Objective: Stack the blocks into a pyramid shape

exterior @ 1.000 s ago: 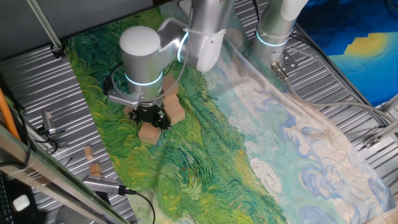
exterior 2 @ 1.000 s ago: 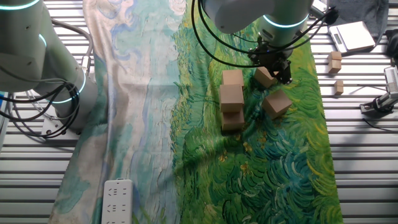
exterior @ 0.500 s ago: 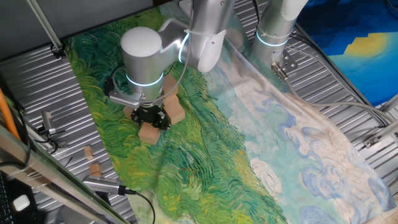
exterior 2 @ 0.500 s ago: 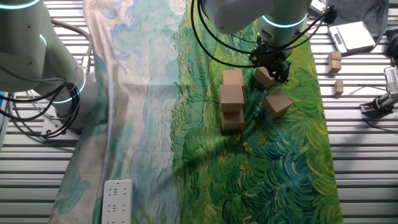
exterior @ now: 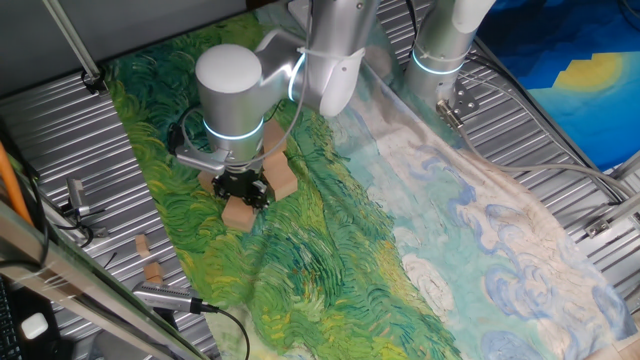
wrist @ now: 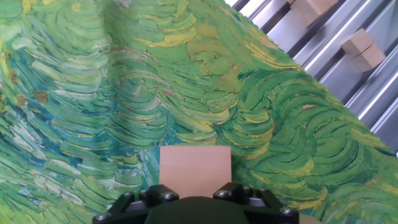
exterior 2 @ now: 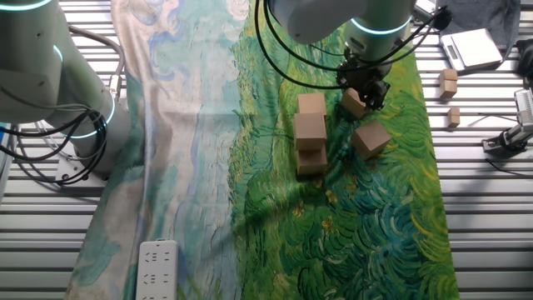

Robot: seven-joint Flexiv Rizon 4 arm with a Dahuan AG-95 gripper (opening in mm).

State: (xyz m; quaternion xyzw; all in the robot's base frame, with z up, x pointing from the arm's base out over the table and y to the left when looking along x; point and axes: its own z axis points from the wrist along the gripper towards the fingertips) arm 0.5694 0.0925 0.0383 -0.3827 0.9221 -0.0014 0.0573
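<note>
A: Start at the bottom of the hand view. What has the gripper (wrist: 198, 198) got?

B: A plain wooden cube (wrist: 195, 172), lower centre of the frame, set between the two black fingers (wrist: 163, 193). The pincer is clamped on that block; the same cube appears in the other fixed view (exterior 2: 353, 102) under the wrist.

A: And beneath it?

B: The green painted cloth (wrist: 124, 93), swirled strokes filling most of the hand view. At the upper right the cloth ends and the ribbed metal table (wrist: 379, 93) begins, with two small tan wooden bits (wrist: 364, 51) lying on it.

A: Where do the other blocks sit?

B: In the other fixed view, a loose block (exterior 2: 371, 139) lies tilted on the cloth just right of centre, near the held one. Left of it a row of blocks (exterior 2: 311, 134) runs up the frame, touching one another; I cannot tell how many are there.

A: The first fixed view?

B: The gripper (exterior: 243, 187) sits in the left half, low over the cloth, blocks partly hidden behind it and one block (exterior: 238, 213) just below it in the frame. The arm (exterior: 325, 60) rises toward the top centre.

A: Farther off?

B: A white power strip (exterior 2: 155, 265) at the lower left of the other fixed view.
</note>
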